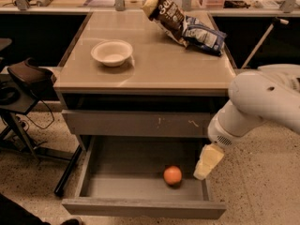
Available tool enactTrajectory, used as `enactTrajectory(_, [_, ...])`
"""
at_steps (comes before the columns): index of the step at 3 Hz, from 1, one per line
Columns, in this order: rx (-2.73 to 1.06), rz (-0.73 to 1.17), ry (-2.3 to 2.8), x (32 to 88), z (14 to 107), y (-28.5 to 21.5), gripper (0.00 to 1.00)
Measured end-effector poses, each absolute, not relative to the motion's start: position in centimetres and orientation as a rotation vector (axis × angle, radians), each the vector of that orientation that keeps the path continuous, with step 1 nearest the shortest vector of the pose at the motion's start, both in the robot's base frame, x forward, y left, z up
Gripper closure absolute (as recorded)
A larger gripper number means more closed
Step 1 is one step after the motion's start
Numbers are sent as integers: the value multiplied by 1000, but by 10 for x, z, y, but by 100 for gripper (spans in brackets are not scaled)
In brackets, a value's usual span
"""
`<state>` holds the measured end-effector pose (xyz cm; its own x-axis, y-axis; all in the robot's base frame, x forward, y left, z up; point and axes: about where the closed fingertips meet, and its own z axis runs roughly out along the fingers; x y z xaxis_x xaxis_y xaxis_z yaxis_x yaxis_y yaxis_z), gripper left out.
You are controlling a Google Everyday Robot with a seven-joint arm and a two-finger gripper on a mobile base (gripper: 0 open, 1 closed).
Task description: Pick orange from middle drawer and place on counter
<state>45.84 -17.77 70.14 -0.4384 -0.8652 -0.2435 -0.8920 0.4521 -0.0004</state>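
The small, smooth, round orange (172,175) lay on the dull grey floor of the middle drawer (126,168), which stood pulled open, a wide shallow metal tray with a plain front panel. The pale, wedge-shaped tool (206,164) hung just right of the fruit at the drawer's right wall, beneath the rounded white arm (262,102); whether it was released or clenched could not be told. Above, a grey drawer front (136,123) bore pale scratches. On the glossy beige surface (178,64) sat a shallow white bowl (111,53) and two crinkled snack bags (187,25).
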Motion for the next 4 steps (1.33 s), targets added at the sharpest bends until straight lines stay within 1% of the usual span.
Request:
enactTrajectory(1, [-1471, 449, 2512, 448, 652, -136, 0])
enactTrajectory(2, [-1375, 661, 2557, 451, 610, -100, 0])
enactTrajectory(3, [-1193, 692, 2610, 469, 590, -82, 0])
enactTrajectory(4, [-1137, 682, 2613, 476, 591, -81, 0])
